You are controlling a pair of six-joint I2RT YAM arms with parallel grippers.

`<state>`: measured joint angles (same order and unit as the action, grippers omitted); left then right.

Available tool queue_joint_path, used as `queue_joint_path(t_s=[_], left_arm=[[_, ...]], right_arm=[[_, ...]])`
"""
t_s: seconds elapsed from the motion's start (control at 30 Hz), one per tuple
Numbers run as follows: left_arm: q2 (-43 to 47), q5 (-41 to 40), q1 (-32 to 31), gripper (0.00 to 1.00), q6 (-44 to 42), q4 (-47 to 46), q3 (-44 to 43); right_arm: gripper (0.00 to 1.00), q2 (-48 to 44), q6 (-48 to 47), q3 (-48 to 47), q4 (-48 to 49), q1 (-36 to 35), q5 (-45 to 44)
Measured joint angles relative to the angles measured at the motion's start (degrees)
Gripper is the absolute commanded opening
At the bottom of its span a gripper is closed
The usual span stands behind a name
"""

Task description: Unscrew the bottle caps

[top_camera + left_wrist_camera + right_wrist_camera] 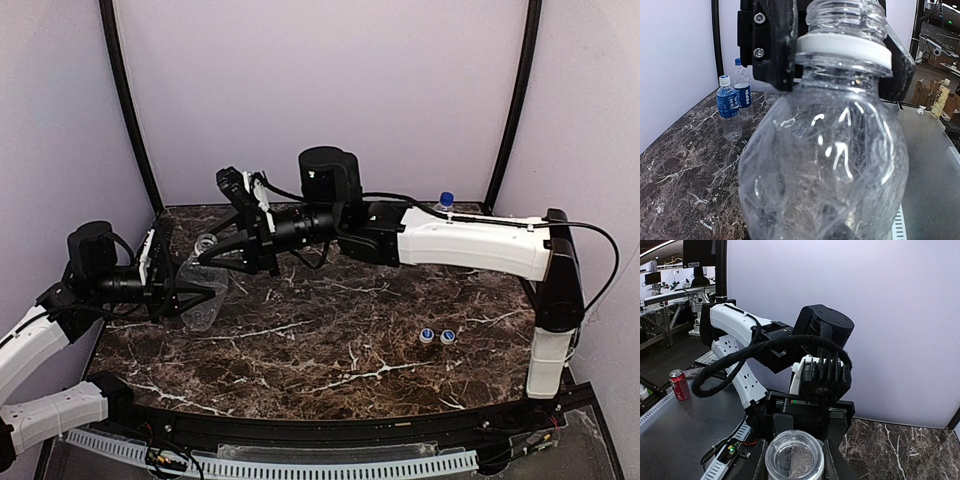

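Observation:
A plain clear bottle (205,292) with no cap lies tilted between my two grippers, its open mouth (794,458) facing the right wrist. My left gripper (192,292) is part open around its body; the bottle (825,160) hides the fingers in the left wrist view. My right gripper (222,252) is closed on the neck, its fingers (772,45) pressed against both sides at the white ring. Two loose caps (437,336) lie on the table at the right. Two labelled, capped bottles (729,107) stand by the back wall; one shows in the top view (445,203).
The dark marble table (330,350) is enclosed by pale walls with black posts (128,100) at the back corners. The right arm (470,245) stretches across the back of the table. A faint clear bottle (771,92) stands behind the labelled ones.

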<state>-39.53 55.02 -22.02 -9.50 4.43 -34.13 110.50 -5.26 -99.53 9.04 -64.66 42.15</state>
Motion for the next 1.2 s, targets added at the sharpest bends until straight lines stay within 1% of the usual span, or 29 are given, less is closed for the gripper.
queue_joint_path(t_s=[0.03, 0.1, 0.13, 0.2, 0.23, 0.27, 0.3, 0.37, 0.47, 0.53, 0.63, 0.77, 0.87, 1.03, 1.2], left_arm=[[0.0, 0.0, 0.0, 0.32, 0.0, 0.0, 0.0], [0.0, 0.1, 0.0, 0.32, -0.2, 0.0, 0.0], [0.0, 0.1, 0.0, 0.34, -0.3, 0.0, 0.0], [0.0, 0.0, 0.0, 0.52, -0.3, 0.0, 0.0], [0.0, -0.1, 0.0, 0.69, -0.3, 0.0, 0.0], [0.0, -0.2, 0.0, 0.77, -0.6, 0.0, 0.0], [0.1, -0.3, 0.0, 0.93, -0.7, 0.3, 0.0], [0.3, -0.8, 0.0, 0.98, -1.1, 0.4, 0.0], [1.0, -1.8, 0.0, 0.99, -1.2, 0.5, 0.0], [2.0, -2.4, 0.0, 0.99, -1.5, 0.6, 0.1], [3.7, -3.4, 0.0, 0.99, -1.7, 0.6, 0.5], [5.4, -4.3, 0.1, 0.99, -1.6, 0.5, 2.1], [5.7, -4.9, 0.1, 0.99, -1.6, 0.3, 3.5], [5.8, -5.4, 0.3, 0.99, -1.4, 0.3, 4.0], [6.0, -6.0, 0.3, 0.99, -1.6, 0.4, 4.0]], right_arm=[[0.19, 0.0, 0.0, 0.0, 0.0, 0.0, 0.1], [0.06, 0.0, 0.2, -0.1, -0.1, 0.0, 0.1], [0.00, 0.0, 0.1, -0.2, -0.1, 0.0, 0.2], [0.00, 0.0, 0.2, -0.2, -0.2, 0.0, 0.1], [0.00, 0.0, 0.3, -0.2, -0.2, 0.0, 0.0], [0.00, 0.0, 0.5, -0.3, -0.3, 0.1, -0.1], [0.00, 0.0, 0.9, -0.4, -0.5, 0.2, -0.3], [0.00, -0.3, 1.8, -0.4, -1.7, 0.8, -0.7], [0.00, -1.7, 3.3, 0.2, -5.5, 1.7, -1.7], [0.00, -4.8, 4.2, 2.3, -9.8, 2.7, -3.5], [0.00, -11.6, 5.8, 5.7, -17.3, 5.2, -8.0], [0.00, -25.0, 9.0, 15.0, -24.9, 10.1, -19.3], [0.00, -35.4, 13.1, 23.6, -30.2, 16.6, -28.7], [0.00, -47.6, 17.7, 35.8, -35.8, 30.5, -42.3], [0.00, -54.0, 18.6, 45.3, -37.8, 42.3, -48.8]])
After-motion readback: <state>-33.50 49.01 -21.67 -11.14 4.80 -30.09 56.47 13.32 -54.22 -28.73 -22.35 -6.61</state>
